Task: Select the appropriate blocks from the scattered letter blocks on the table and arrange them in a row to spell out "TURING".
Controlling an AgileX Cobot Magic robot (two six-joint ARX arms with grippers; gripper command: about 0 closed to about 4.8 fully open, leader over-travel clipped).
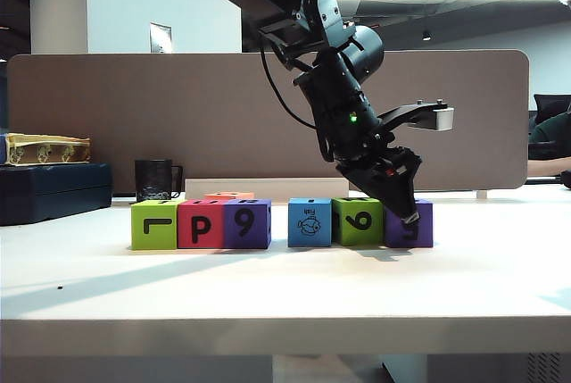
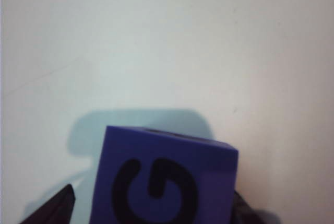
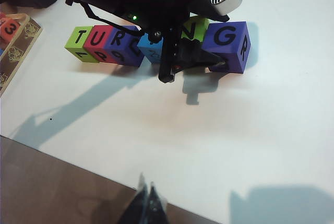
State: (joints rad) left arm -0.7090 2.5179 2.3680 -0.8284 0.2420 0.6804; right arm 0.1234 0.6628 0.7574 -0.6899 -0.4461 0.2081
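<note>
Row of blocks: six letter blocks stand in a line on the white worktop (image 1: pixel 268 303), seen from above in the right wrist view as T, U, R, a block hidden under the arm, N, G.
Lime T block (image 3: pixel 79 43): the end of the row farthest from the G; its front face in the exterior view shows an L-like mark (image 1: pixel 153 225).
Red U block (image 3: pixel 96 40): touching the T block; front face shows P (image 1: pixel 200 225).
Purple R block (image 3: pixel 121 44): touching the U block; front face shows 9 (image 1: pixel 246 224).
Light blue fish block (image 1: pixel 309 222): set a little apart from the R block, fish picture facing front; its top is mostly covered by the arm.
Lime N block (image 1: pixel 358 220): touching the fish block; front face shows 6.
Purple G block (image 3: pixel 227 45): the other end of the row, resting on the worktop, beside the N block; fills the lower part of the left wrist view (image 2: pixel 164 182).
Left gripper (image 1: pixel 406 213): tilted down over the G block, its dark fingers (image 2: pixel 55 208) standing on either side of the block; jaws spread, with a little worktop showing between one finger and the block.
Right gripper (image 3: pixel 147 202): well apart from the row, over the near worktop edge, fingers pressed together, holding nothing.
Black mug (image 1: pixel 157 179): behind the row, in front of the brown-grey partition (image 1: pixel 107 115).
</note>
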